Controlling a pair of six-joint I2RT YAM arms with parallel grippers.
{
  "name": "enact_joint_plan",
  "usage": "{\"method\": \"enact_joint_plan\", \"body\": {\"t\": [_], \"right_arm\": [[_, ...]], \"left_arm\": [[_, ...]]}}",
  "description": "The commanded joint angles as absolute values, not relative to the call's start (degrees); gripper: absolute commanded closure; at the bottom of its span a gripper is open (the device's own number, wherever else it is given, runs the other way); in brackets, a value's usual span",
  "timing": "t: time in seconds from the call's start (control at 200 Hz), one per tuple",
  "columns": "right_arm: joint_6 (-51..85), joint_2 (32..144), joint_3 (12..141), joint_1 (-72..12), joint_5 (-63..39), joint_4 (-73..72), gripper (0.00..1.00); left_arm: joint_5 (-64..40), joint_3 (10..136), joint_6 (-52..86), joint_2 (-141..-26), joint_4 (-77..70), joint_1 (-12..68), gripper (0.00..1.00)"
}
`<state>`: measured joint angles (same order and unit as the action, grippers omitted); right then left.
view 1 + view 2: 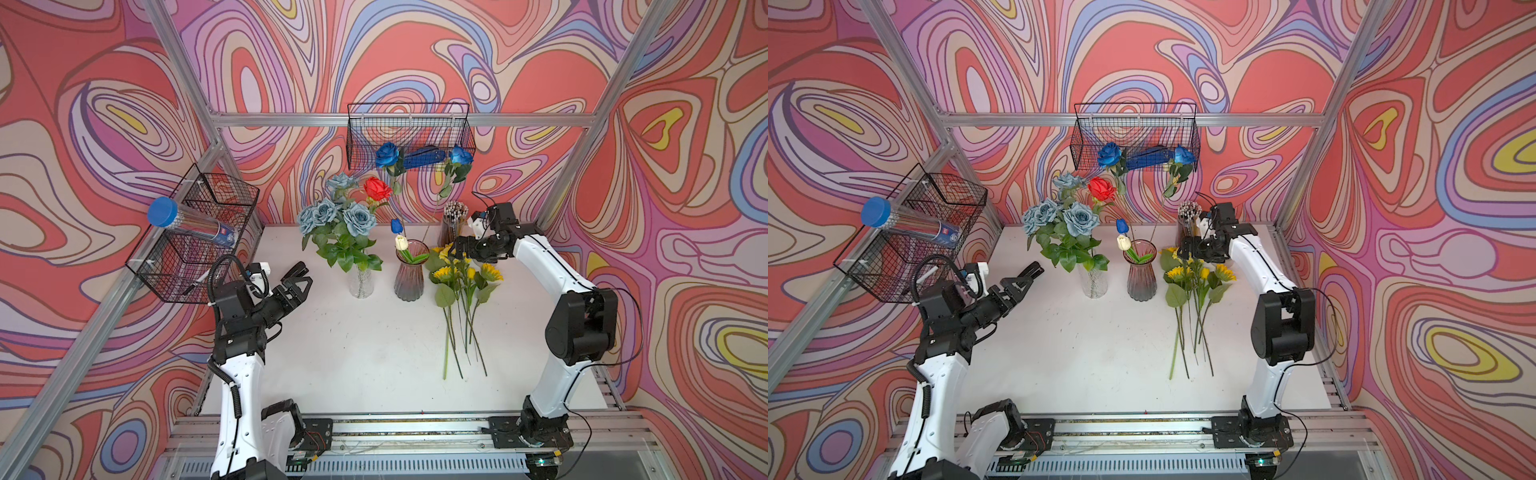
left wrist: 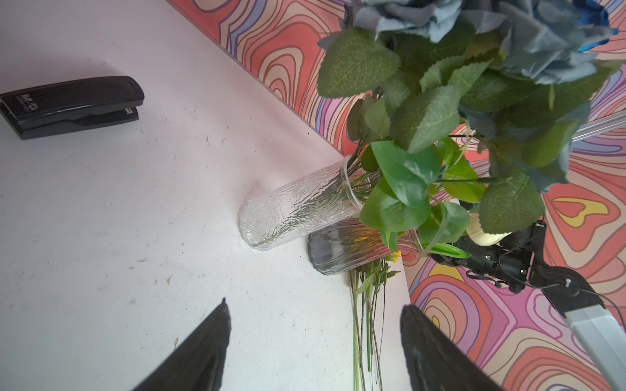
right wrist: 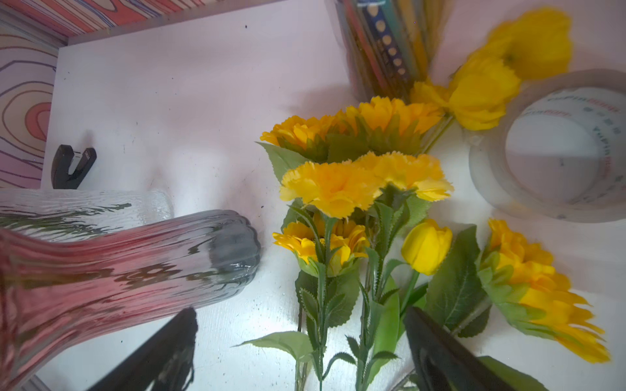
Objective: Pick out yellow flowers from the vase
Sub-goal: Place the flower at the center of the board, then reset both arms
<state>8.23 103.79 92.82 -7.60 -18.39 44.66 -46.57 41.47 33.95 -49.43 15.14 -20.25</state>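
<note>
Lying flat on the white surface (image 1: 353,353), just right of the tinted vase (image 1: 409,276): yellow flowers (image 1: 461,282), bunched side by side, long axes running front to back, blooms toward the rear wall, green stems fanning slightly toward the front rail. Poised over the bloom end, the right hand (image 1: 457,249), fingers spread wide, gripping nothing. Raised off the surface left of the clear vase (image 1: 360,282), the left hand (image 1: 303,274), likewise wide and empty. Clearest from the right wrist view: a yellow tulip (image 3: 426,245) beside ruffled carnations (image 3: 332,184), plus a tape roll (image 3: 555,145) near the blooms, hidden in both top views. Shown whole only from the left wrist view: a black stapler (image 2: 67,105) on the surface, well apart from both vases. Upright in the tinted vase, in both top views: a white tulip (image 1: 401,242).
</note>
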Motion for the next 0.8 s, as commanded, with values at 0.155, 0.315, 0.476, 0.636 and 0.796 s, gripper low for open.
{"method": "enact_joint_plan", "body": {"t": [0.155,0.315,0.476,0.636,0.796], "right_arm": [[7.0,79.0,67.9,-7.9,-9.2,16.2,0.02],[4.9,66.1,51.8,-7.9,-2.1,3.2,0.02],[2.2,58.5,38.5,-8.0,5.0,-7.1,0.02],[1.5,58.7,28.1,-7.9,6.8,-18.5,0.02],[2.3,64.0,19.3,-7.8,9.9,-33.7,0.02]], "left_arm": [[-41.9,42.0,30.2,-47.4,19.9,-20.2,0.13],[-30.1,43.7,24.6,-42.2,26.5,-13.3,0.10],[-14.1,44.9,21.4,-39.4,32.1,0.5,0.07],[6.8,46.0,20.6,-39.4,37.8,13.5,0.00],[25.2,45.3,22.3,-37.4,40.8,25.7,0.00]]}}
